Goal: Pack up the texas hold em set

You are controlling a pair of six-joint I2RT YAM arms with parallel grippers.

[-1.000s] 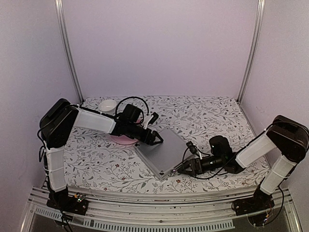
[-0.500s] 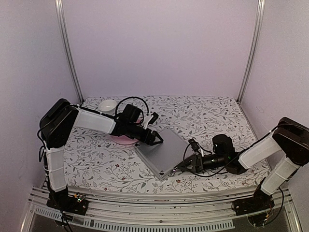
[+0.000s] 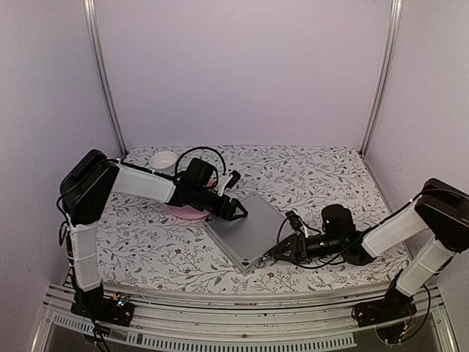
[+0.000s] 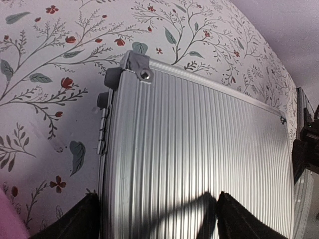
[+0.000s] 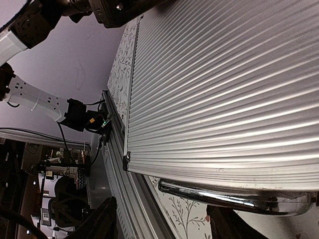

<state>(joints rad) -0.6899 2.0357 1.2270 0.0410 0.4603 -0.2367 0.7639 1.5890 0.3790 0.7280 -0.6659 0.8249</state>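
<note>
A floral tablecloth with grey vines and small red flowers covers the table. A small white bowl sits near its far left corner, and a pink plate lies just nearer, only partly visible. Pale lavender walls and two metal uprights enclose the space.

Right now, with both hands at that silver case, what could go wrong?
The right hand is open beside the silver case's chrome handle; closing could slip off that thin, shiny bar. The case's near corner lies close to the table's front edge, so a shove might tip it over. The left hand reaches in past the pink plate, which its arm could bump.
</note>
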